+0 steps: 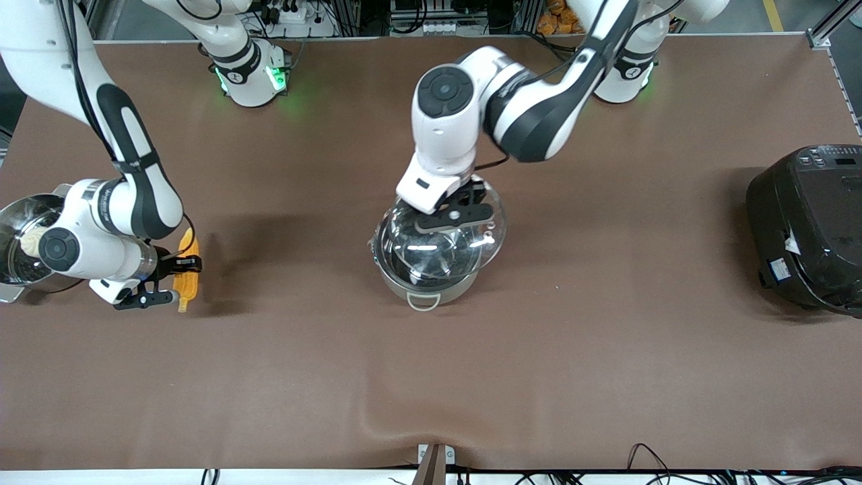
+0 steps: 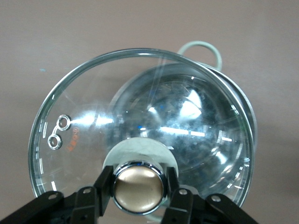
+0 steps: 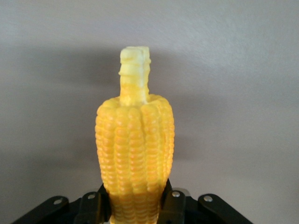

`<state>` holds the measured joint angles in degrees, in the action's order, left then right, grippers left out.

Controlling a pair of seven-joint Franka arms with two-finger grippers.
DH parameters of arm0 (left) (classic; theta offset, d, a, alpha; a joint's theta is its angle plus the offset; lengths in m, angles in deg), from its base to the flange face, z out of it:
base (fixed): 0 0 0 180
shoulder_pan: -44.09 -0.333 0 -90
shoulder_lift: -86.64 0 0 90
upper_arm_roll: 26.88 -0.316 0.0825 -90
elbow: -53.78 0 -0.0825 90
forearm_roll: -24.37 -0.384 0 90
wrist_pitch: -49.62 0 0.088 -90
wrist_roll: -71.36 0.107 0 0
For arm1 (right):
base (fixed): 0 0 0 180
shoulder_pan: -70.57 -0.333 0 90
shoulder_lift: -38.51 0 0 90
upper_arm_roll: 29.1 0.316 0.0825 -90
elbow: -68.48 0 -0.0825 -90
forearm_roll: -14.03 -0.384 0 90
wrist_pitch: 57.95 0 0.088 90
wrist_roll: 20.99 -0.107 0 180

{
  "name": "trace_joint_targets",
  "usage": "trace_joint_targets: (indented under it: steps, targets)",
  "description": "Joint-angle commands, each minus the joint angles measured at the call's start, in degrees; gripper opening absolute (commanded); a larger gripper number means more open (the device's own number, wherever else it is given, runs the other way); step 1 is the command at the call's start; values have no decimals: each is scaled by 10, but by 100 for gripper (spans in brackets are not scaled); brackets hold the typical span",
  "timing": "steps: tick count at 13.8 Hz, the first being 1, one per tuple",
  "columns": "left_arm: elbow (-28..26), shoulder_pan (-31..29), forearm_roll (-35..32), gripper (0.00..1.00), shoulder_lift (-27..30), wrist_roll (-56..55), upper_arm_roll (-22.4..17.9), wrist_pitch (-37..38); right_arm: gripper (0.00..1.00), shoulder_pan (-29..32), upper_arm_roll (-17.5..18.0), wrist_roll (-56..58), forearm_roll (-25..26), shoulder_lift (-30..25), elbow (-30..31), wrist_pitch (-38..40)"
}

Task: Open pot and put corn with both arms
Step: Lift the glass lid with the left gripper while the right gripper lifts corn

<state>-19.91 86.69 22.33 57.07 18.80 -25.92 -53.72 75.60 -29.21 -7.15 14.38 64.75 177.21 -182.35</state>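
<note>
We see the left gripper (image 2: 138, 198) clamped on the copper-coloured knob (image 2: 138, 187) of the clear round glass lid (image 1: 448, 225), its black fingers (image 2: 103, 191) pressed against both sides of the knob. The lid is lifted and tilted over the round shiny stainless-steel pot (image 1: 425, 279) at the centre of the front view, shifted toward the upper right of the pot's rim so that part of the opening is uncovered. Through the glass in the left wrist view the pot's polished inside (image 2: 187, 121) shows nothing but reflections, with one small loop handle (image 2: 202, 49) at the top of that frame.

The right gripper (image 1: 174, 281) sits at the lower left of the front view, closed around the yellow-orange corn cob (image 1: 189, 269). In the right wrist view the fingers (image 3: 172, 205) squeeze the cob's thick end at the bottom of the frame, and the cob (image 3: 135, 154) runs upward in the frame from them, rows of kernels ending in a short pale stem (image 3: 134, 74). The cob is low over the brown table (image 1: 606, 337), well apart from the pot.

At the left edge of the front view stands a second steel pot (image 1: 17, 249) with a pale bun (image 1: 30, 241) in it. A big black cooker (image 1: 808, 225) sits at the right edge.
</note>
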Motion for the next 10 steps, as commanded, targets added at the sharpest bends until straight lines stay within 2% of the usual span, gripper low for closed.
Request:
trace_joint_targets:
  steps: [1, 4, 10]
  targets:
    - [-21, -50, -10, 0, 52, 58, 4, 41, 0, -9, 9, 1, 5, -19, -27, 61]
    - [-41, -101, -8, 0, 87, 116, 5, 75, 0, -15, 23, -6, 0, -18, -76, 130]
    - [-158, -218, -8, 0, 171, 306, 5, 80, 0, -68, 26, -88, -40, -18, -133, 218]
